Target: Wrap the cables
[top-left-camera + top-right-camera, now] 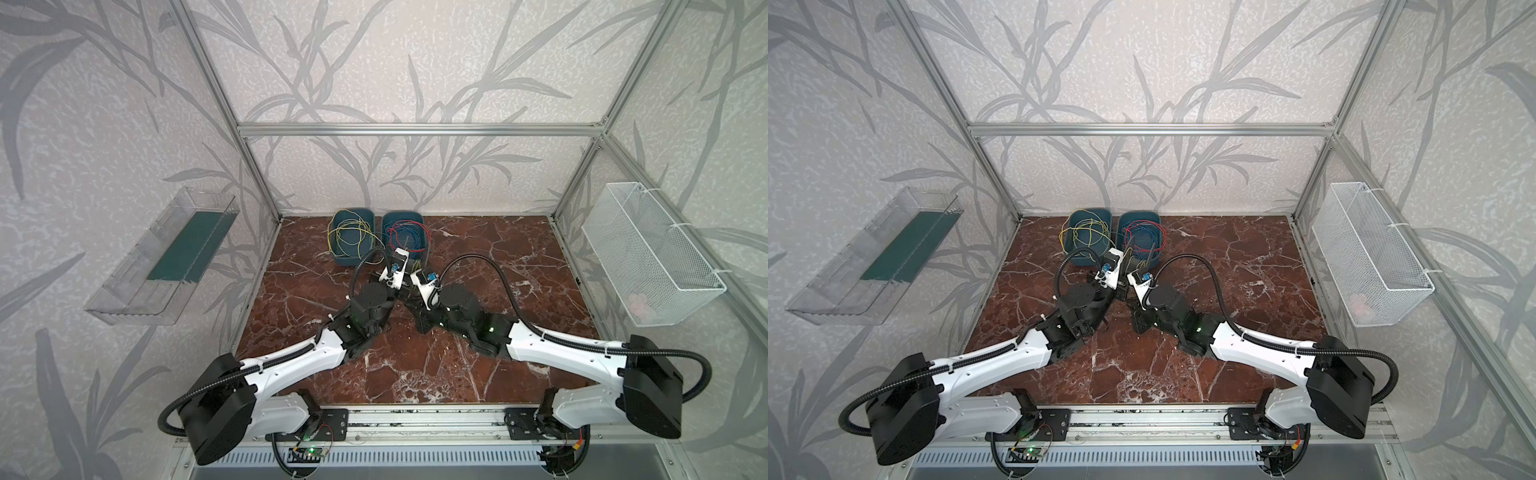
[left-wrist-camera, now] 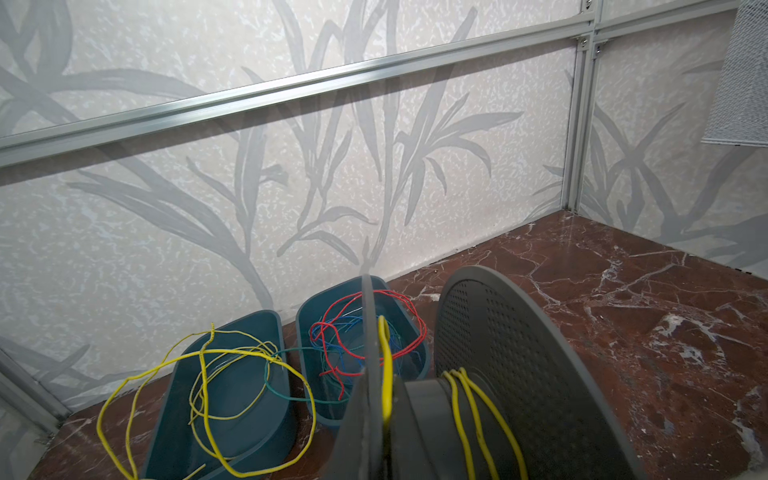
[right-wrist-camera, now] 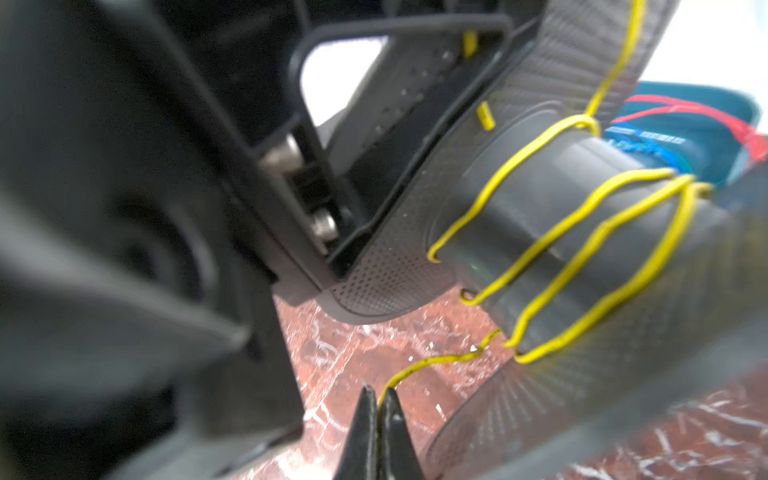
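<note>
Several turns of yellow cable [image 3: 582,232] ring the smooth grey core of the spool [image 2: 519,374], between its 2 perforated discs. The right pincer [image 3: 376,405] is pinched tight on the thin strand, which climbs from its tips to the core. The left pincer [image 3: 340,266] clamps 1 disc's rim. The slack lies in springy loops over a teal tray [image 2: 289,428] on the marble bench [image 2: 623,311].

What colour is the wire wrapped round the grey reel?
The wire on the reel is yellow, clearest in the right wrist view.
</note>
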`<state>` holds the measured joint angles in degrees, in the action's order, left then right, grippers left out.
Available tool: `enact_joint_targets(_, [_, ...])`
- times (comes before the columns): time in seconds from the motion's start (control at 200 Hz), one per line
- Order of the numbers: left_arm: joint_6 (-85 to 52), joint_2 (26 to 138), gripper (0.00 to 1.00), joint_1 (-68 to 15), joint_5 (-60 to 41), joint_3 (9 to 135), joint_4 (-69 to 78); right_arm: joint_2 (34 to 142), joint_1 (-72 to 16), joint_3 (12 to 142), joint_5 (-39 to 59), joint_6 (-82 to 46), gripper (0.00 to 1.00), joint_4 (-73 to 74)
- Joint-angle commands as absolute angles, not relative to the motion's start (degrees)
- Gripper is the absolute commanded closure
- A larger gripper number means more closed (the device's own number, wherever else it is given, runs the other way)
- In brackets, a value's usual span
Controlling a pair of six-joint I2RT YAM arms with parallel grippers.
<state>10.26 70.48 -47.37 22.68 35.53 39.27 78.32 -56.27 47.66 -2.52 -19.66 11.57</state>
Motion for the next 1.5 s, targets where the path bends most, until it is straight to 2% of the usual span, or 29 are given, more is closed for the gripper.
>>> enact_joint_targets(0.0, [11.1,70.0,1.0,-49.7,15.4,31.9,48.1,79.3,-55.0,46.8,-3.1,-21.0,0.99,14.6])
enact_joint_targets(0.19, [9.8,69.9,1.0,-50.4,16.6,31.2,49.4,79.6,-55.0,46.8,-3.0,-20.9,0.97,13.3])
enact_joint_targets(0.425, [8.8,68.2,1.0,-50.4,16.4,30.6,46.7,76.6,-55.0,47.6,-1.8,-22.5,0.73,10.0])
enact_joint_targets(0.71, [8.7,66.8,1.0,-50.4,18.2,29.6,44.3,67.0,-55.1,44.9,0.8,-24.7,0.7,5.8])
enact_joint_targets(0.91, [9.9,66.3,1.0,-50.4,21.1,31.6,40.7,57.9,-55.2,45.6,1.7,-24.5,0.62,-2.0])
enact_joint_targets(1.08, [11.6,65.8,1.0,-50.4,23.0,33.1,39.0,50.9,-55.1,46.6,-5.0,-22.9,0.54,-8.6])
enact_joint_targets(1.204, [14.6,64.7,1.0,-50.4,22.9,36.3,32.1,46.5,-54.6,47.8,-12.2,-19.9,0.46,-13.4])
enact_joint_targets(1.324, [19.8,63.3,1.0,-51.1,22.9,41.0,20.6,44.0,-51.7,48.7,-18.9,-18.7,0.43,-18.0])
enact_joint_targets(1.494, [29.0,61.4,1.0,-54.4,27.4,43.5,13.7,40.6,-41.1,46.4,-13.9,-20.2,0.41,-19.3])
